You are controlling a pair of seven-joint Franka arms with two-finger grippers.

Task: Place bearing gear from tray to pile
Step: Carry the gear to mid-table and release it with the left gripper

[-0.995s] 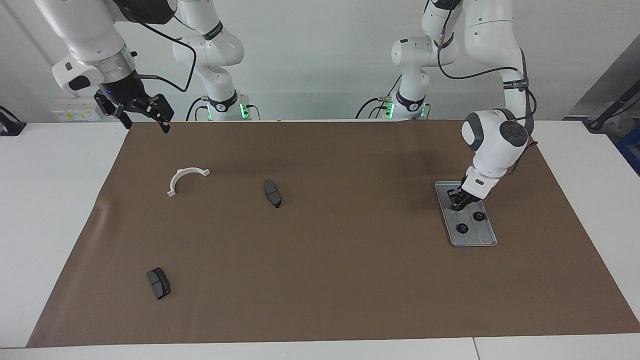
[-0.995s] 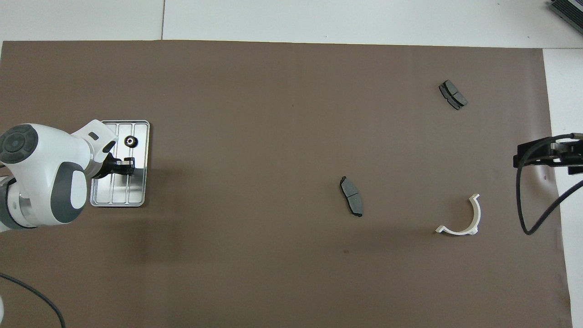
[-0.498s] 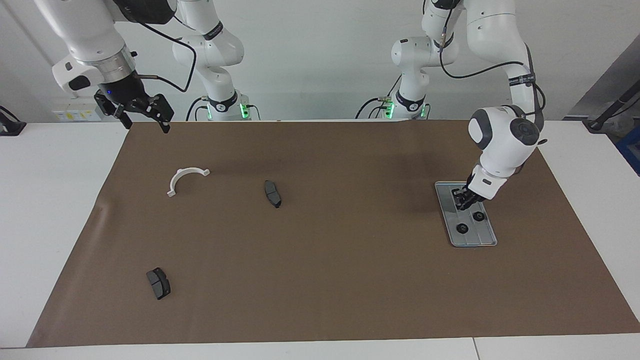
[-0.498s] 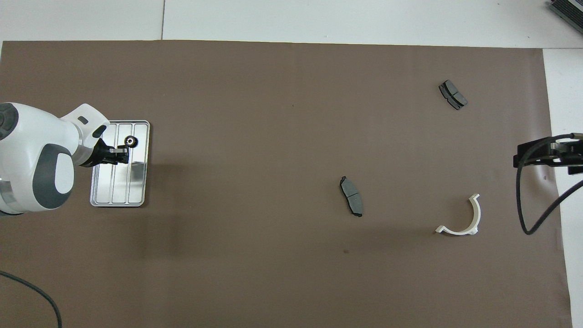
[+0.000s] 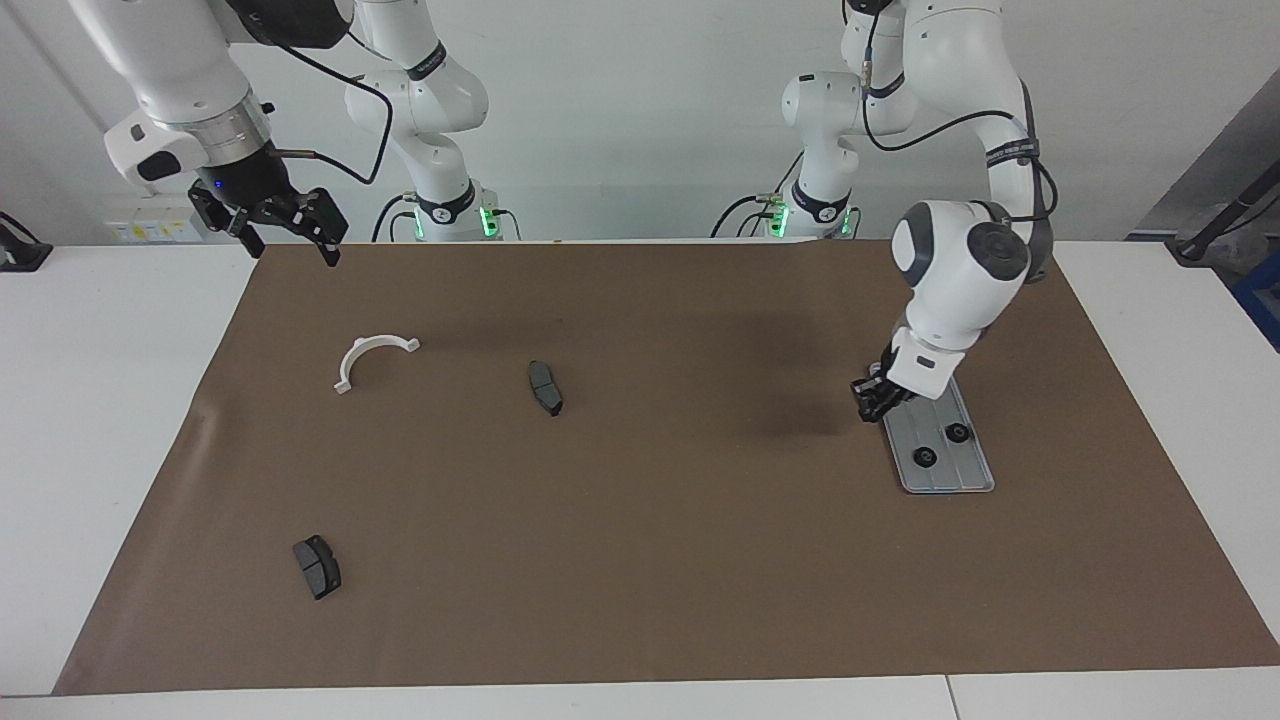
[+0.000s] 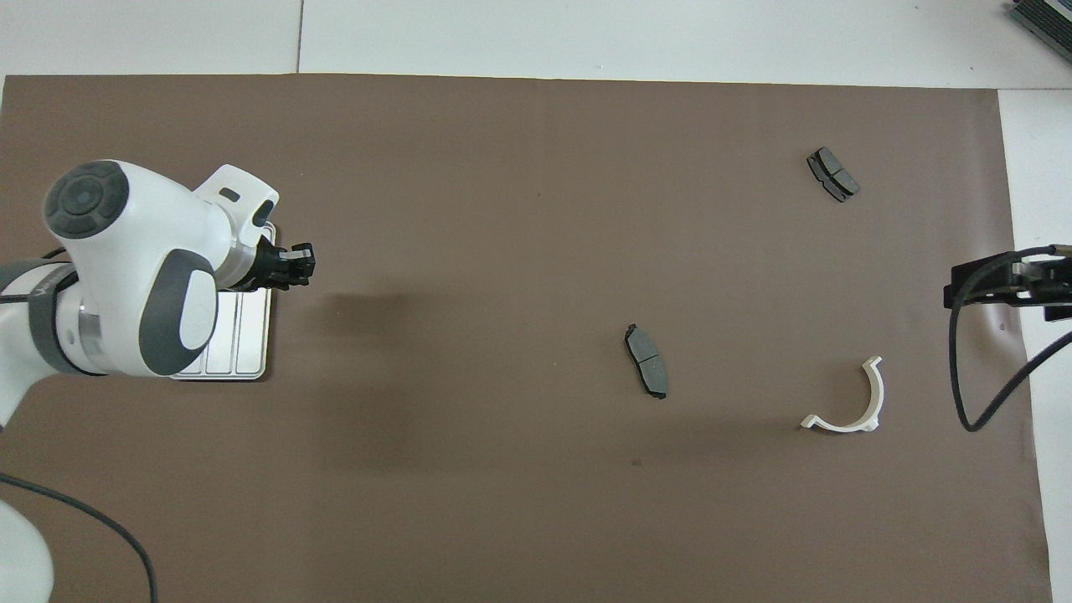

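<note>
The silver-grey tray (image 5: 968,472) (image 6: 251,337) lies at the left arm's end of the mat, with two black bearing gears (image 5: 958,432) (image 5: 926,457) in it. My left gripper (image 5: 872,397) (image 6: 303,266) hangs over the mat just off the tray's rim, shut on a small black bearing gear. The pile is a loose scatter: a white half-ring bracket (image 5: 372,356) (image 6: 852,404) and two dark brake pads (image 5: 545,387) (image 5: 317,566). My right gripper (image 5: 293,250) (image 6: 1001,285) waits open, raised over the mat's edge at the right arm's end.
A brown mat (image 5: 640,560) covers most of the white table. In the overhead view the brake pads (image 6: 646,360) (image 6: 832,174) lie apart from each other, and the left arm hides most of the tray. A black cable (image 6: 963,377) loops down from the right gripper.
My left gripper has lifted off the tray and swung toward the right arm's end, past the tray's rim, staying shut. The right arm has not moved.
</note>
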